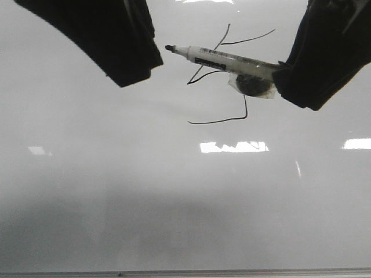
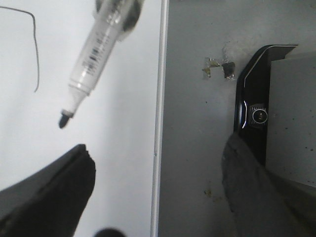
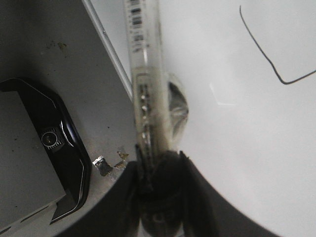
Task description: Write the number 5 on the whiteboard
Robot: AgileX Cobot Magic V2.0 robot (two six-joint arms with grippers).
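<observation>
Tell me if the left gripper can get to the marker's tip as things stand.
Probably yes. The left gripper hangs open beside the marker, whose tip points toward it above the whiteboard, with nothing between them.

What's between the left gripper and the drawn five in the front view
The marker, held by the right gripper: its tip points toward the left gripper, its barrel crossing the number 5.

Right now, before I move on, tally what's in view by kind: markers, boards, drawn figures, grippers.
Markers: 1, the marker, held in the right gripper
Whiteboards: 1, the whiteboard
Drawn figures: 1, the number 5
Grippers: 2, counting the left gripper, holding nothing
Total: 5
</observation>
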